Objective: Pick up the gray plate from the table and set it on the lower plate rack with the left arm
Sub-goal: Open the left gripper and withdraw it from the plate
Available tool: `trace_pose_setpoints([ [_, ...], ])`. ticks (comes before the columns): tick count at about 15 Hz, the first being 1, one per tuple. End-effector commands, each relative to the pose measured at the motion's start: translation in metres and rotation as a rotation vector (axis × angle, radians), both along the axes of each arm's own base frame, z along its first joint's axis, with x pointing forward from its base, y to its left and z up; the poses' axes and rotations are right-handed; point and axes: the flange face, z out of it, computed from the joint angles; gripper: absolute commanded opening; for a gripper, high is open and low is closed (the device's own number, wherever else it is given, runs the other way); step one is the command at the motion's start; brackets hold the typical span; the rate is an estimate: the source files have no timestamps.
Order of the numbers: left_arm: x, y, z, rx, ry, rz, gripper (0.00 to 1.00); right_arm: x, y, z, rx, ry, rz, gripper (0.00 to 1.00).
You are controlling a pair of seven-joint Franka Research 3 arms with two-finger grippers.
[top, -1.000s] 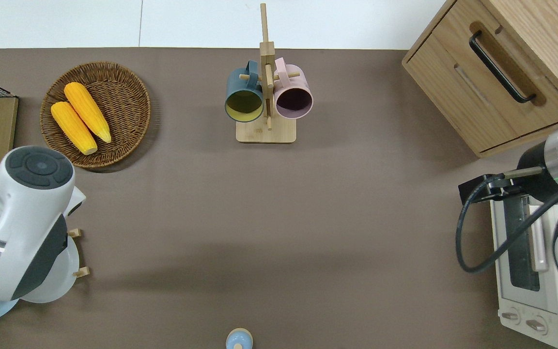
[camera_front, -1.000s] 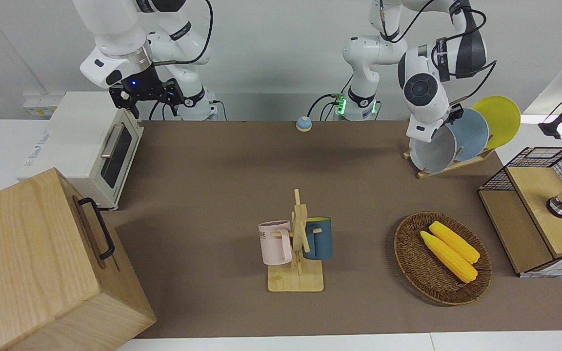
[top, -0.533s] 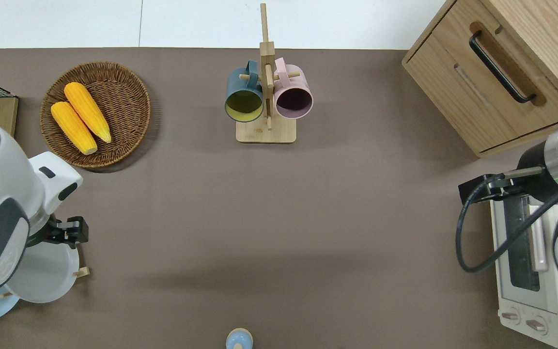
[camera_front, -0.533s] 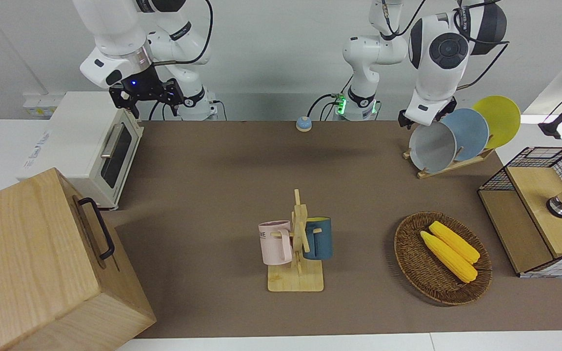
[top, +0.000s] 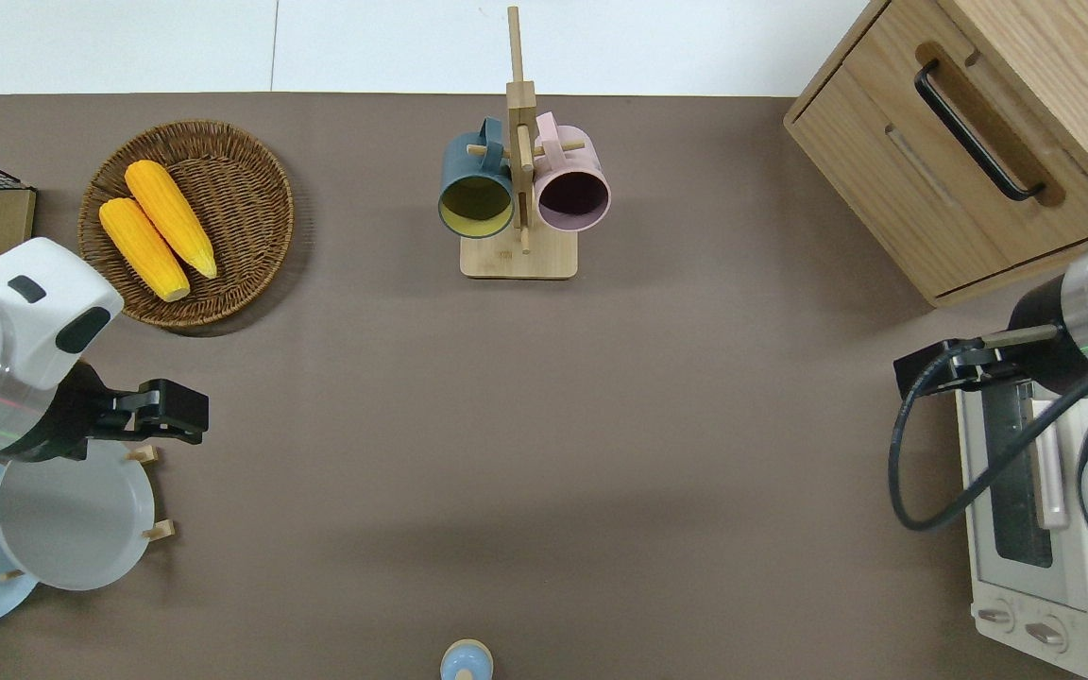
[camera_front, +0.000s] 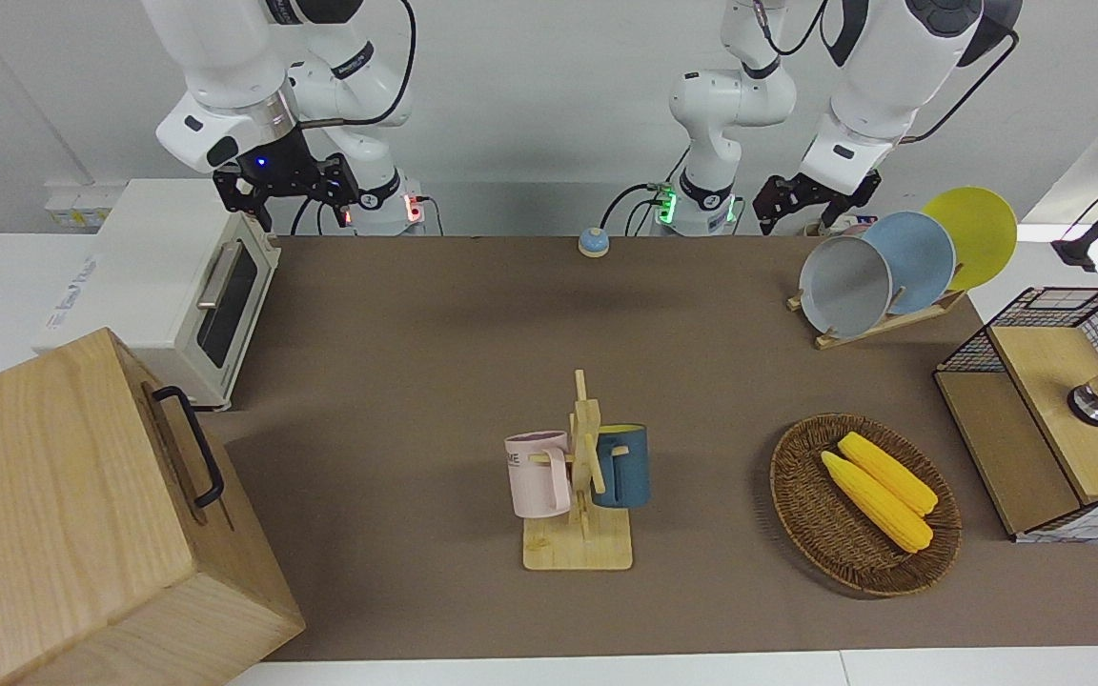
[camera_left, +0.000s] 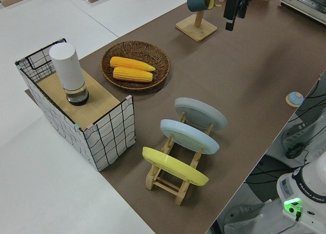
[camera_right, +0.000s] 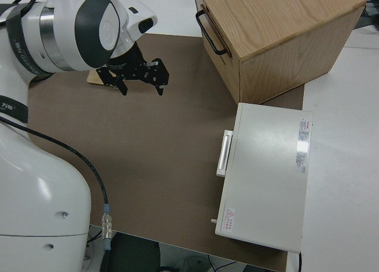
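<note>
Three racked plates, gray plate (camera_front: 844, 286) outermost, no legible writing

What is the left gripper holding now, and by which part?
Nothing. The left gripper is empty, its fingers open. The gray plate stands in the lower plate rack. The right arm is parked.

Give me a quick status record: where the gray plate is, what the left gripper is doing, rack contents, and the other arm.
gray plate: standing in the lower plate rack, in the slot toward the table's middle, no gripper on it
rack contents: gray plate, blue plate, yellow plate, in that order toward the left arm's end
left gripper: empty, in the air over the table by the rack's edge
right arm: parked
placement: looks done, plate seated between the pegs
</note>
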Motion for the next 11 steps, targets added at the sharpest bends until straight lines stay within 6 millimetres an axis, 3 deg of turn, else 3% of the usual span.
trace_pose_setpoints([
  [1,0.003,-0.001,0.016,-0.076,-0.016,-0.109,0.99,-0.002,-0.003,0.004,-0.008,0.000,-0.016,0.983],
  [7,0.006,-0.012,0.013,-0.095,-0.011,-0.175,0.99,-0.002,-0.002,0.004,-0.008,0.000,-0.014,0.983],
  [11,0.009,-0.008,0.009,-0.103,-0.010,-0.176,0.99,-0.002,-0.002,0.003,-0.009,0.003,-0.014,0.983],
])
